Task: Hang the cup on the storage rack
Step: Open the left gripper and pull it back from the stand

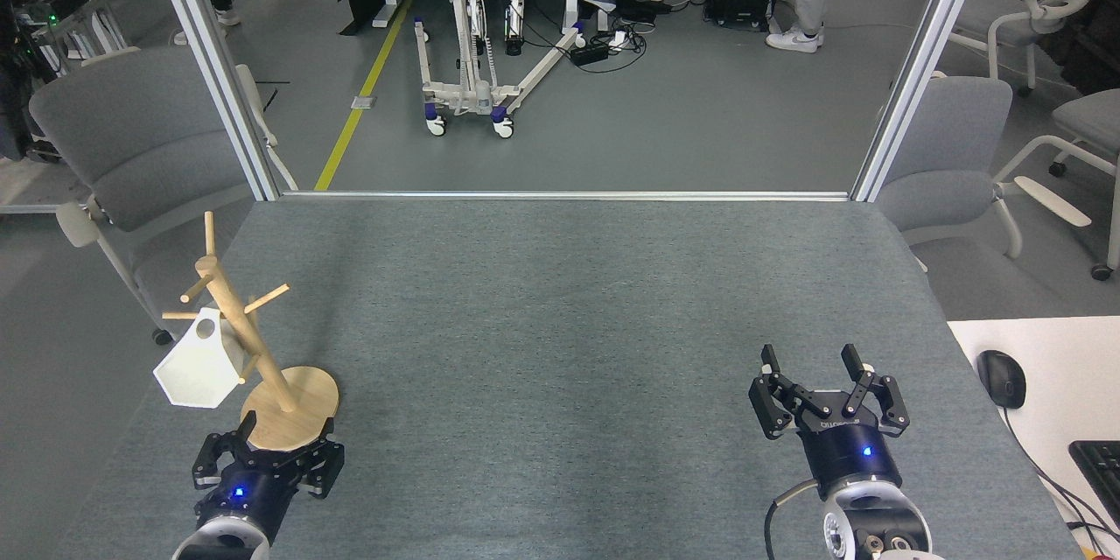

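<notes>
Cup [199, 367] hangs on storage rack [254, 350]; left gripper [267, 459] and right gripper [827, 385] jaws apart, holding nothing.

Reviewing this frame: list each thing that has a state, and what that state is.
cup: hanging from a left peg of the rack, tilted, not held.
storage rack: upright on the table, near the front left edge.
left gripper: open, empty, just in front of the rack's base.
right gripper: open, empty, over bare table.
</notes>
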Controlling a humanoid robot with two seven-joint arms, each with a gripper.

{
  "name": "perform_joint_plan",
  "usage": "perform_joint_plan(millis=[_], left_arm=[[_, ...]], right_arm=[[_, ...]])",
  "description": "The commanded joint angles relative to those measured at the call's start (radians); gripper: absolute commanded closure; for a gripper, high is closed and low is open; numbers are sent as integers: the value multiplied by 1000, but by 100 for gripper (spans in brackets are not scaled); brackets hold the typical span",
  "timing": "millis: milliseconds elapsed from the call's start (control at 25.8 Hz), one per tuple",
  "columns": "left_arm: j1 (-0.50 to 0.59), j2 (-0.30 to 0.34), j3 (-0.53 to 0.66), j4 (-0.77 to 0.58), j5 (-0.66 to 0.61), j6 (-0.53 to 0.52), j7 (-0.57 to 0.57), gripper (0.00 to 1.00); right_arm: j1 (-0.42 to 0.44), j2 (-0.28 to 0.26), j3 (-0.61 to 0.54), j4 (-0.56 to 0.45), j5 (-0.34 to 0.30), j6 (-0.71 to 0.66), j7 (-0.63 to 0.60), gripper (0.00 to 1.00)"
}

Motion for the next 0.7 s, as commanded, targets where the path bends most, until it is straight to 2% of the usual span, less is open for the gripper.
perform_joint_plan(millis=[0,155,271,426,658], left_arm=[[2,-79,-9,-41,1,-2,11,2],[-9,-191,-65,-94,1,5,9,2],[-32,-198,-180,-107,2,59,9,2],[-99,-198,-348,-107,6,231,3,2],[-125,-197,-368,-149,7,251,-6,2]], right_arm=[[0,0,2,1,1,0,0,0],[0,11,3,-1,2,2,9,0],[4,10,3,-1,2,0,12,0],[4,10,2,-1,1,2,12,0],[1,19,-1,-1,1,13,12,0]])
